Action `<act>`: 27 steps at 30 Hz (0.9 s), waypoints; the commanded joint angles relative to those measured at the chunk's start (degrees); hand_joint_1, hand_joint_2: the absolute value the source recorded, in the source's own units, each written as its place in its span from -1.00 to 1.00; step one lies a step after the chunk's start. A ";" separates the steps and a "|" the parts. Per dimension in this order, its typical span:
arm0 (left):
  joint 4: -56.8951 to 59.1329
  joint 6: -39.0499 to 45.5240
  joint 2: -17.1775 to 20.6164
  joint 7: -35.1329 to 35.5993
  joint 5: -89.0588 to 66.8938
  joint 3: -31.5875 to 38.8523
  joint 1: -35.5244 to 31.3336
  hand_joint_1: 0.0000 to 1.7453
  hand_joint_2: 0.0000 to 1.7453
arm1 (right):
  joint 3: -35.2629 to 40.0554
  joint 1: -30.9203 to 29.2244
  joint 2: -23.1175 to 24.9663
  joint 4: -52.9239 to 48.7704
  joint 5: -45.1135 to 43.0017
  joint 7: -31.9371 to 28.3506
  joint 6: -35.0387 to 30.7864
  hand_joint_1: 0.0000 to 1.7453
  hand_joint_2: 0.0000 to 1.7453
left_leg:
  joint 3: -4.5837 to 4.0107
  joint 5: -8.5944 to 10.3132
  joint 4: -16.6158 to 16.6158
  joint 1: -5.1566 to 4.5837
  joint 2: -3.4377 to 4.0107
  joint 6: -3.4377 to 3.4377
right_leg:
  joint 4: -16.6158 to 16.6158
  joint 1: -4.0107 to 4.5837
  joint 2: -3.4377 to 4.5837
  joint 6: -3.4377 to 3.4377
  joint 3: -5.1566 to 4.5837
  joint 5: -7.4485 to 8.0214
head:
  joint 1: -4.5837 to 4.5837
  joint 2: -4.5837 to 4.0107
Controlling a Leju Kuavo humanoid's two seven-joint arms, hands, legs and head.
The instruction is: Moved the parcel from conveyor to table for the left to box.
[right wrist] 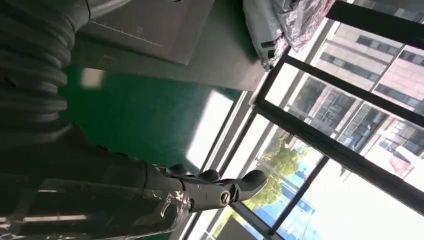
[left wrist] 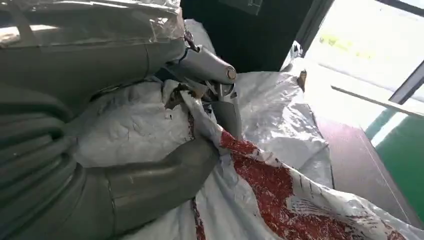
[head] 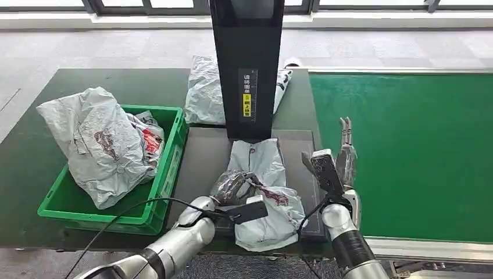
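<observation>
Head view: left hand (head: pixel 232 185) clenched on the near half of the parcel (head: pixel 263 192), a grey bag with red print, lying on the dark mat (head: pixel 200 157) near the table's (head: pixel 35 157) front edge. Its long axis runs from the front edge toward the black post (head: pixel 246 64). Right hand (head: pixel 345 152) holds nothing, fingers straight, over the edge of the green conveyor (head: pixel 407 151). Green bin (head: pixel 168 168) at the table's left holds more bags. Yellow label on the post, writing unreadable.

Left wrist view: fingers (left wrist: pixel 220 95) and thumb pinch the crumpled bag (left wrist: pixel 280 190).

Right wrist view: right hand (right wrist: pixel 215 187) spread, touching nothing.
</observation>
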 commanded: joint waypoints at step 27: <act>-56.45 20.78 20.02 33.06 -53.57 29.82 9.73 1.00 1.00 | -3.91 2.75 2.15 -1.48 0.66 -0.34 1.63 -1.00 1.00 | 0.06 -0.05 -0.17 0.02 0.59 0.01 | -0.08 0.06 0.47 -0.11 -0.13 0.06 | 0.00 0.00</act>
